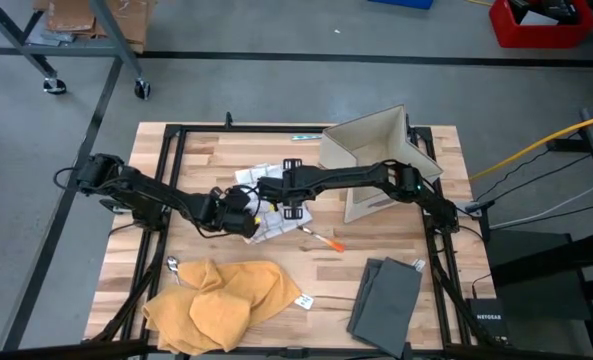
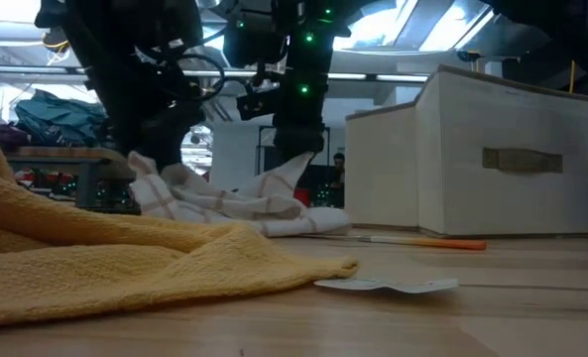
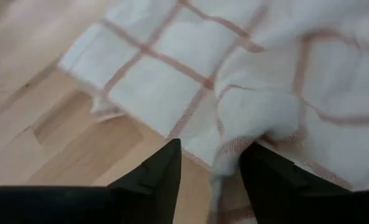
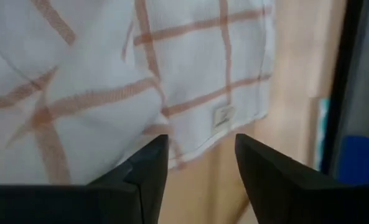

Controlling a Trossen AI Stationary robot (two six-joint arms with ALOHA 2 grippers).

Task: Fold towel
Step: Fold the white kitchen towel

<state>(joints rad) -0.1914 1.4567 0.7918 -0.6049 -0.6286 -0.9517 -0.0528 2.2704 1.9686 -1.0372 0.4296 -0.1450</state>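
Note:
A white towel with thin red-brown checks (image 1: 268, 228) lies crumpled on the wooden table's middle, and in the low view (image 2: 224, 203) it rises in a peak. My left gripper (image 1: 252, 222) comes at it from the table's left, slanting down. It is open, with a raised fold of the towel (image 3: 224, 149) between its fingers. My right gripper (image 1: 281, 205) reaches in from the right, slanting down over the towel's hemmed edge with the small label (image 4: 221, 115). It is open too. My left gripper stands open astride a raised fold of the towel (image 3: 229, 163), slanting down from the table's left. The fold lies close against the inner side of one finger (image 3: 262, 177); whether it touches, I cannot tell. The towel rests on the table.
A crumpled yellow towel (image 1: 221, 300) lies at the near left, with a spoon (image 1: 173, 265) beside it. A folded grey cloth (image 1: 386, 295) lies at the near right, and a beige fabric box (image 1: 376, 150) stands at the far right. An orange pen (image 1: 326, 240) and a small tag (image 1: 304, 300) lie nearby.

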